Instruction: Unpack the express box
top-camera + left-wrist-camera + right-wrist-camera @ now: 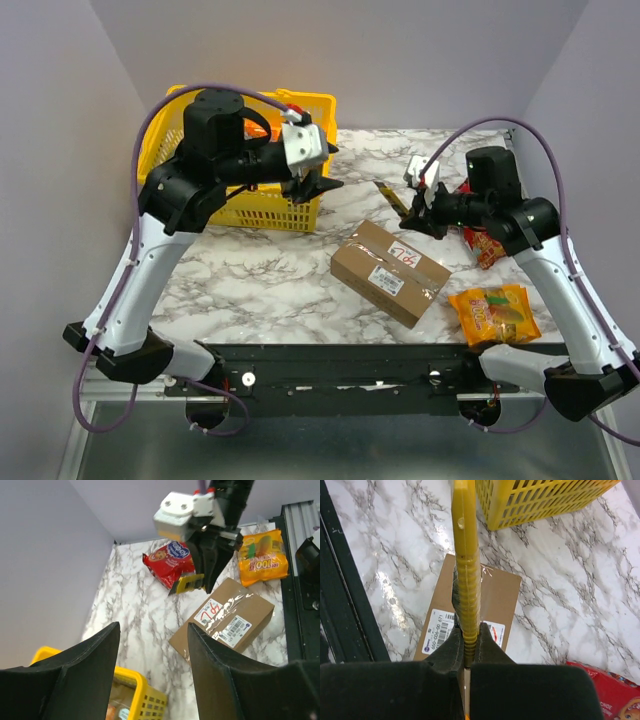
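The express box (388, 270), a brown carton with a white label, a red-scribbled sticker and clear tape, lies closed in the middle of the marble table. It also shows in the left wrist view (225, 620) and the right wrist view (492, 595). My right gripper (415, 215) is shut on a yellow utility knife (465, 555), held above the box's far end, and the knife (392, 198) points left. My left gripper (318, 185) is open and empty, high beside the basket, left of the box.
A yellow basket (265, 208) with items inside stands at the back left. A red snack bag (483, 243) lies at the right under my right arm. An orange snack bag (495, 312) lies at the front right. A black rail (340, 365) runs along the near edge.
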Controlling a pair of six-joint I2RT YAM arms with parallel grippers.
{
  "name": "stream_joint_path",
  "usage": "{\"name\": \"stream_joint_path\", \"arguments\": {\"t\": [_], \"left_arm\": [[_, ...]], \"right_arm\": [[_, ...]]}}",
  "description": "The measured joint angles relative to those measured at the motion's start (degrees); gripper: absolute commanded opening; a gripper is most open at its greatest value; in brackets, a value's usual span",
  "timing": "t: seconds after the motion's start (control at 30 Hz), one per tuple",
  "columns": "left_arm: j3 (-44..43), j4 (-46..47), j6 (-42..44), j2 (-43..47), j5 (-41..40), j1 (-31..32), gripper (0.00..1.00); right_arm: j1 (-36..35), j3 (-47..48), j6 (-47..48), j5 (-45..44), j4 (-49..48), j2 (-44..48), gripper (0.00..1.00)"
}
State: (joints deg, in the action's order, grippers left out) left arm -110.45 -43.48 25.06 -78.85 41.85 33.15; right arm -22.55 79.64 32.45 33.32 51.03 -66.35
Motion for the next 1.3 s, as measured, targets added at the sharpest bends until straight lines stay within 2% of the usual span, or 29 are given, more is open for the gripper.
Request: {"name": "stream_joint_path", "arguments": {"t": [0.1, 0.3, 0.57, 0.83, 1.07, 1.27, 1.3], "left_arm": [[-6.08, -5.53, 5.7, -2.95, -2.32, 5.95, 0.64], [-10.4, -11.37, 10.27, -11.63, -8.35, 12.74, 0.63], [-14.14, -13.0, 11.82, -17.38, -13.2, 15.32, 0.59], [-15.1, -12.94, 12.46, -17.62, -13.31, 17.25, 0.47], [-14.12, -11.89, 11.91, -18.03, -13.25, 17.79, 0.42], [-13.79, -10.23, 11.28, -19.08, -13.09, 18.8, 0.33], [-13.79, -10.01, 11.28, -19.26, -13.11, 18.93, 0.28]], "right_arm": [[0.0, 1.77, 1.73, -0.96, 2.6, -0.15, 0.01], [0.0, 5.22, 4.31, -4.09, 6.4, -0.83, 0.0], [-0.07, 5.6, 6.45, -6.27, 8.48, -0.5, 0.0], [-0.37, 5.6, 7.17, -6.91, 8.68, 0.81, 0.0], [-0.42, 5.6, 7.65, -6.88, 8.96, 0.98, 0.0], [-0.79, 5.6, 8.13, -6.84, 9.05, 1.03, 0.0], [-0.9, 5.6, 8.13, -6.84, 9.11, 1.03, 0.0]]}}
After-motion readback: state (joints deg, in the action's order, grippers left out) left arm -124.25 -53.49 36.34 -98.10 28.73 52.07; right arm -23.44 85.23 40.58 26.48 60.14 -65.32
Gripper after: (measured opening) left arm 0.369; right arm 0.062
